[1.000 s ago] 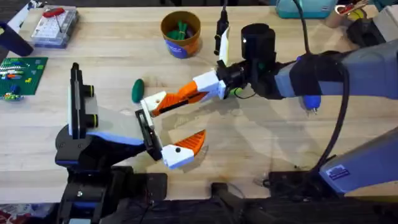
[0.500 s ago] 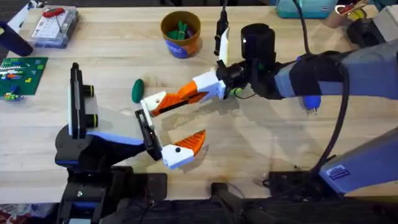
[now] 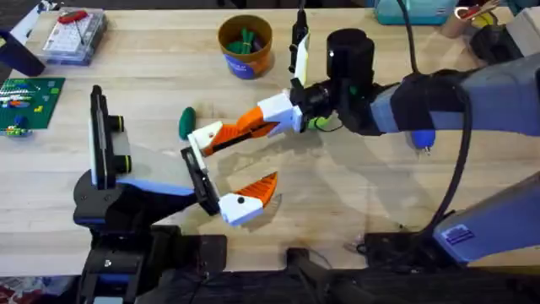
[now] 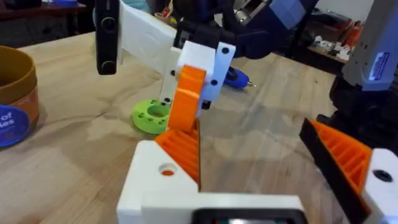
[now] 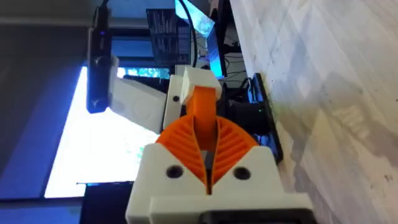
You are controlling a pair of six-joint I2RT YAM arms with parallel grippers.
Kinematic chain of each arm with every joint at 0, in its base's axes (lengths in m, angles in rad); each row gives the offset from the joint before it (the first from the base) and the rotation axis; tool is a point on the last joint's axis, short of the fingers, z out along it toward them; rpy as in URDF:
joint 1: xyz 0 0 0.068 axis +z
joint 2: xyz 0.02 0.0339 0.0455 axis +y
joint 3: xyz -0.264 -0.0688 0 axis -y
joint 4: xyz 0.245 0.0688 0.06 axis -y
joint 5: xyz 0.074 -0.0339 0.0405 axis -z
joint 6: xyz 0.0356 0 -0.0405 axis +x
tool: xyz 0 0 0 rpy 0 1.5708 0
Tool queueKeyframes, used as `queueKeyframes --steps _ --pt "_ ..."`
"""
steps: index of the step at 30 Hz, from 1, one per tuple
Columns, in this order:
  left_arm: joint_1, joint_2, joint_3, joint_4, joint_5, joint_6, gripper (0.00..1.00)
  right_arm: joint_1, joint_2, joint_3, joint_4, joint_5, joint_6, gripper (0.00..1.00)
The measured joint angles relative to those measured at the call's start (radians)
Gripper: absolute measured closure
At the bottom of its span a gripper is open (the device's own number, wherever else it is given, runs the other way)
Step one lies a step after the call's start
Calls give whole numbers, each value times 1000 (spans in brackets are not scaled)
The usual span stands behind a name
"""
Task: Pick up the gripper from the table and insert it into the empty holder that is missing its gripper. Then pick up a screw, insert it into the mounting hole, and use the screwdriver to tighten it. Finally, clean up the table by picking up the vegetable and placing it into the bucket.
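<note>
White-and-orange right gripper (image 3: pixel 253 125): I read it as pinched on the gripper piece (image 3: pixel 202 135), its ribbed pads pressed against both sides of the piece's orange wedge. The right wrist view shows the same clamp, with the piece's white block (image 5: pixel 186 84) standing beyond the pads.

Gripper piece: white base pointed away from the right arm and meeting the upper end of the holder (image 3: pixel 196 173). I cannot tell whether it is fully seated.

Holder: narrow black bar on the left arm, held slantwise above the near half of the wooden table (image 3: pixel 354 186).

Mounted finger (image 3: pixel 245 201): look-alike white block with an orange wedge, fixed at the holder's lower end.

Left gripper (image 4: pixel 261 162): spread wide, with nothing between the mounted finger and the piece at the other end.

Vegetable (image 3: pixel 186 122): dark green oval on the table just beside the piece's base, on the side away from the right arm, and apart from it.

Bucket (image 3: pixel 245 44): orange-brown with a blue label, upright near the far edge, with green items inside.

Clear box (image 3: pixel 76 34) and green board (image 3: pixel 29 97): far left corner, well apart from the work.
</note>
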Motion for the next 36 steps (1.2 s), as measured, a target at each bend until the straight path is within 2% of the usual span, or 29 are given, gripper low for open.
queueKeyframes --steps 12,24,36 --pt "6 0 0 0 -9 5 10 8 0 3 16 19 69 995" --pt "9 0 0 -4 9 117 10 5 0 7 54 -6 75 995" --pt "10 0 1 -5 11 136 10 6 0 10 53 1 70 995"
